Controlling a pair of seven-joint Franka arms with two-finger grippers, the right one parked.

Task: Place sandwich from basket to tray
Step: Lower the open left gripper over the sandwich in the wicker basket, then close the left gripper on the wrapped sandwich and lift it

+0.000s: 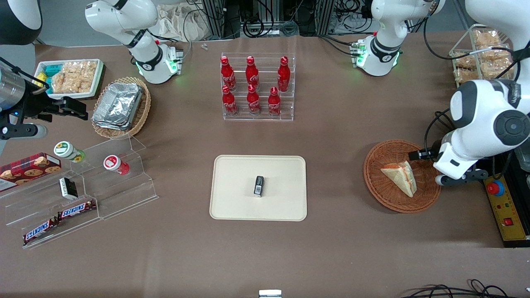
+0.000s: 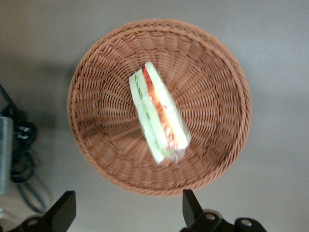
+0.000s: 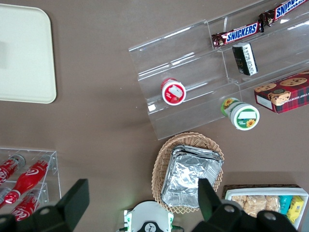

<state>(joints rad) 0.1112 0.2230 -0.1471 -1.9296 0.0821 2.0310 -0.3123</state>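
The sandwich (image 1: 401, 176) lies in the basket (image 1: 379, 188), well apart from the tray (image 1: 232, 198), which sits toward 9 o'clock from the basket in the front view and already carries a small dark packet (image 1: 258, 186).

The gripper (image 2: 126, 212) hangs above the basket's rim with its fingers spread and nothing between them. In the wrist view the sandwich (image 2: 159, 119) lies toward 12 o'clock from the gripper, and its long axis runs from about 11 to 5 o'clock (the red and green cut edge faces up). The fingers' gap runs roughly 9 to 3, so it is skewed to the wedge. I judge the grasp calls for a forward shift, a small wrist turn, then descent.
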